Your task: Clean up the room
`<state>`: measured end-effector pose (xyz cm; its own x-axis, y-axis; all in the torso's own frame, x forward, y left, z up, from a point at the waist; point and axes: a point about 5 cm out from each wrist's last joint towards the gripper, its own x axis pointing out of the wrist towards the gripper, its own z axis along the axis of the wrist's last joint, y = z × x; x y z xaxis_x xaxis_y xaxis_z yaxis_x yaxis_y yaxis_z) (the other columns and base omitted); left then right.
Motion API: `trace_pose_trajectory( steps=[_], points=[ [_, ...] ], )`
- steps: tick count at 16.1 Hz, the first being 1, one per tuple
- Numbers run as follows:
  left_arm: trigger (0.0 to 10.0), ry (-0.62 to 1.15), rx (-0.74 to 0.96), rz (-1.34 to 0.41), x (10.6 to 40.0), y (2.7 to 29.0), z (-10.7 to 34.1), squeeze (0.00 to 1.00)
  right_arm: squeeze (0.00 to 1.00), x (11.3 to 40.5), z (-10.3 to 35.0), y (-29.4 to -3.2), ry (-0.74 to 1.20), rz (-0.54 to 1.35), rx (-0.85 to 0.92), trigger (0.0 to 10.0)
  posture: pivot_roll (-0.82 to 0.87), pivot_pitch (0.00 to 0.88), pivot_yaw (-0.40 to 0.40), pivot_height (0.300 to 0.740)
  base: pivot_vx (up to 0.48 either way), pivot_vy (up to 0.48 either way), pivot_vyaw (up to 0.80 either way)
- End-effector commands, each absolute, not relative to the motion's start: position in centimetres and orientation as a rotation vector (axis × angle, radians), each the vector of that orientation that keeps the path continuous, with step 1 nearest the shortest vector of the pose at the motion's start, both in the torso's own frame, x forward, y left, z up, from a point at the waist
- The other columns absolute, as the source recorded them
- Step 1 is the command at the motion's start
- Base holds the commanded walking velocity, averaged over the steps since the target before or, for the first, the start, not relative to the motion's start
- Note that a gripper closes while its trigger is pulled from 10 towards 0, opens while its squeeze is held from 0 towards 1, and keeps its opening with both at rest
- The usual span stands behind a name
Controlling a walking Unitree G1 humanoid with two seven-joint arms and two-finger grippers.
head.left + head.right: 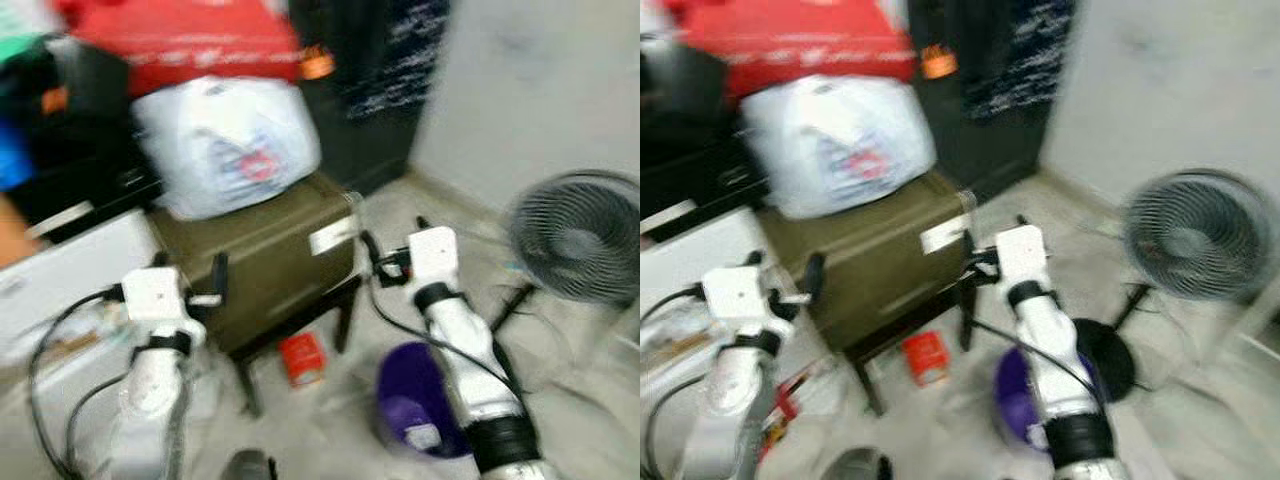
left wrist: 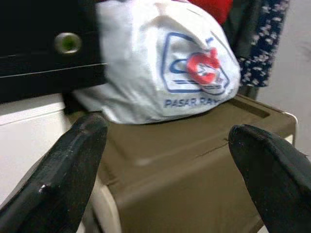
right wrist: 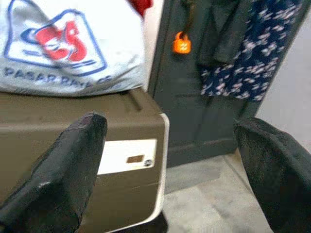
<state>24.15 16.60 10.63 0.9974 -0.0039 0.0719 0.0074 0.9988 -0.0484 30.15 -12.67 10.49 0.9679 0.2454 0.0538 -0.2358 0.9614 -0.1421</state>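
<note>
We see a blurred room corner; the largest thing is the brown box (image 1: pixel 268 262), sitting on a dark stool (image 1: pixel 300 335) at about the centre of the head view; on its lid, towards eleven o'clock, rests a white plastic bag (image 1: pixel 225 145) with a red and blue logo, and above that a red bundle (image 1: pixel 180 40) lies against the stacked dark things at ten o'clock; a white label (image 3: pixel 127 156) is stuck on the box's front near its corner. At three o'clock stands a floor fan (image 1: pixel 580 235) on the pale floor (image 1: pixel 330 420), with a dark cabinet door (image 3: pixel 194 97) at one o'clock, a small orange padlock (image 3: pixel 181 43) and a blue patterned cloth (image 3: pixel 252 53) hanging on it. At five o'clock a purple bucket (image 1: pixel 410 395) sits on the floor, partly behind our right arm; a small red carton (image 1: pixel 302 358) lies under the stool at six o'clock; a white cabinet (image 1: pixel 70 275) stands at nine o'clock beside the box.

Our left gripper (image 2: pixel 170 160) is raised at the box's left side, its fingers (image 2: pixel 73 160) spread wide apart and holding nothing, the box and bag framed between them; our right gripper (image 3: pixel 180 165) is held up at the box's right front corner, its fingers (image 3: pixel 68 170) likewise wide apart and empty, apart from the box.
</note>
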Motion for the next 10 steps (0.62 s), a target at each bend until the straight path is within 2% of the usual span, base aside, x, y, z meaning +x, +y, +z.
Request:
trace_pose_trajectory(
  steps=[1,5,8,10],
  points=[
    [10.0,-0.072,-0.041,-0.014,24.2,16.5,11.1,0.00,0.00,30.1,11.4,-12.0,-0.103,0.264,-0.125,10.0,0.03,0.000,-0.026,0.740,0.000,0.000,0.80],
    [10.0,-0.054,-0.027,0.020,23.5,17.2,11.3,0.00,0.00,29.4,11.6,-12.4,-0.093,0.246,-0.111,10.0,0.03,0.000,-0.017,0.740,0.000,0.000,0.80],
    [10.0,0.001,0.037,0.095,20.6,19.3,10.5,0.00,0.00,27.8,11.5,-14.3,-0.063,0.163,-0.111,10.0,0.03,0.000,-0.015,0.740,0.000,0.000,0.80],
    [10.0,0.012,0.064,0.091,19.7,18.9,10.3,0.00,0.00,27.0,11.2,-14.5,-0.047,0.150,-0.116,10.0,0.02,0.000,-0.008,0.740,0.000,0.000,0.80]
  ],
)
